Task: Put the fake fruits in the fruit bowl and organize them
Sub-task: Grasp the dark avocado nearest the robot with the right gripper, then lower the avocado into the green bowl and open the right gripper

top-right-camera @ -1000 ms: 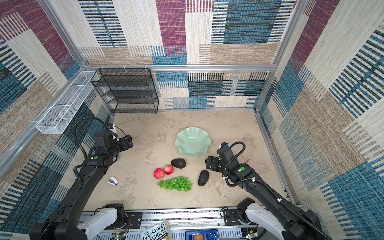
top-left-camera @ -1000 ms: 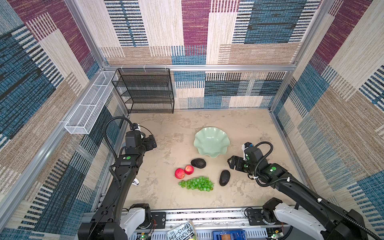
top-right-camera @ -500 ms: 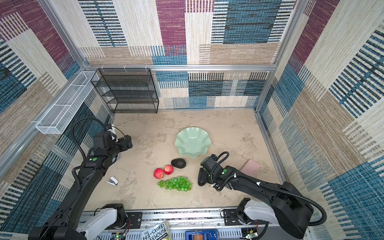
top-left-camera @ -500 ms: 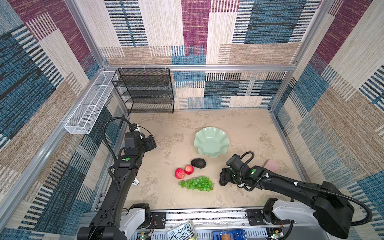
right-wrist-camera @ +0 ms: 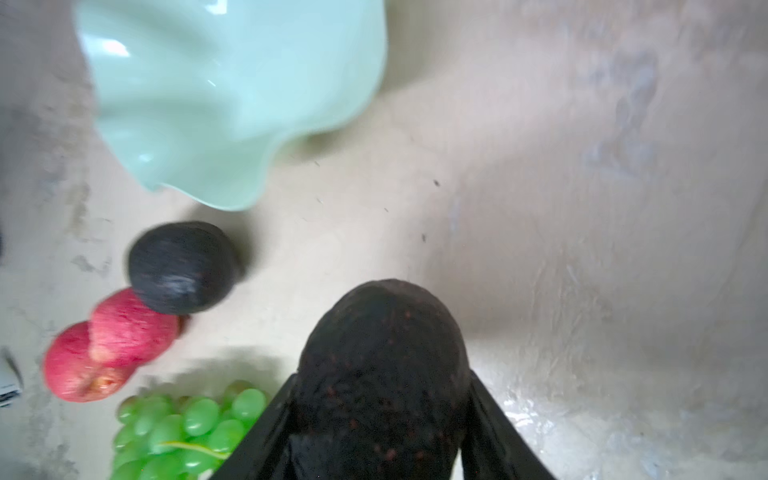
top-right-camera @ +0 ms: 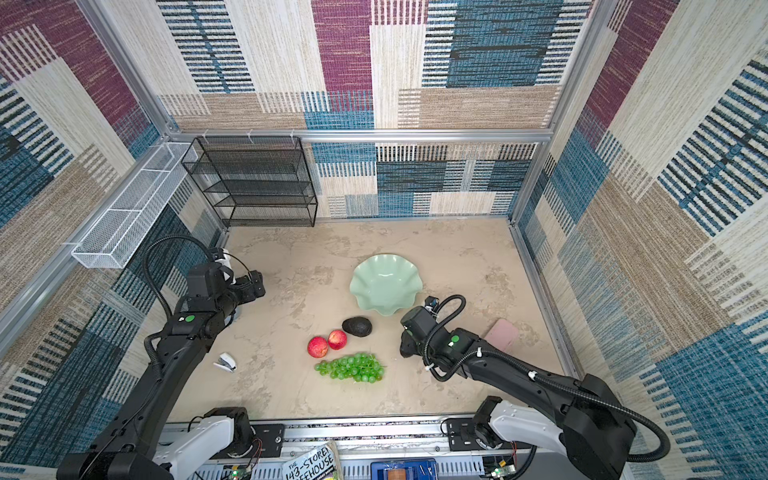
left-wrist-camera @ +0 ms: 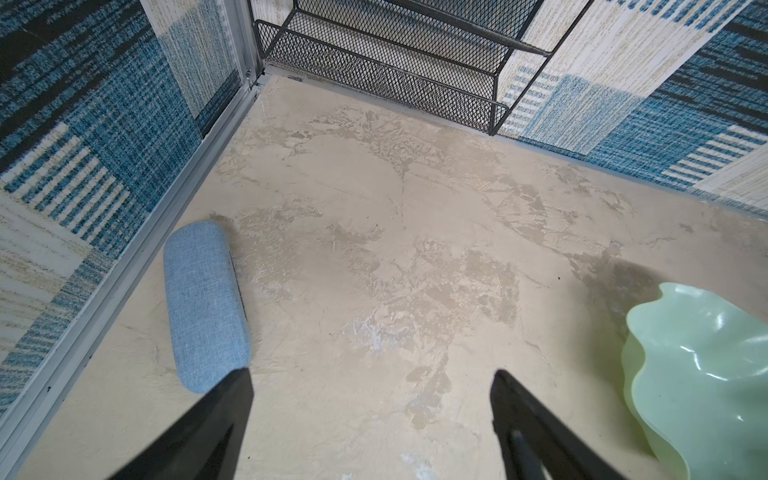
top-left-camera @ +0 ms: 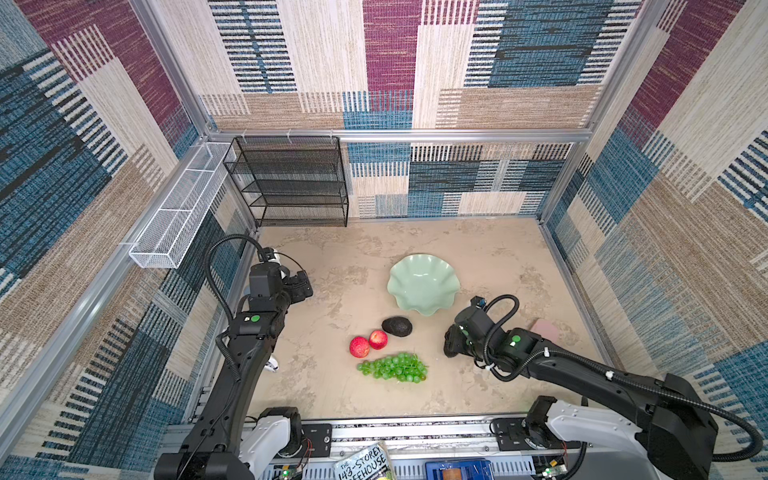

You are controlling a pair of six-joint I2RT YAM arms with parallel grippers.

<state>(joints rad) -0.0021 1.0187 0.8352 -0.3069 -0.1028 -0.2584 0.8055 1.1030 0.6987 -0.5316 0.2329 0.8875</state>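
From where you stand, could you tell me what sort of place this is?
Probably a robot test cell: patterned walls on a metal frame, a left arm and right arm on a rail.

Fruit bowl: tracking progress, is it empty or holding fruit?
Empty: the fruit bowl is bare inside in both top views; apples, grapes and an avocado lie on the table.

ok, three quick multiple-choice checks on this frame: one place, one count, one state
1. The grapes lie: A in the bowl; B on the table near the apples; C held in the air.
2. Red apples in view: A three; B one; C two.
3. The right gripper is: A closed on an avocado; B open and empty; C holding grapes.
Answers: 1 B, they rest on the table and the bowl is empty. 2 C, both top views show a pair. 3 A, the right wrist view shows its fingers against the avocado's sides.
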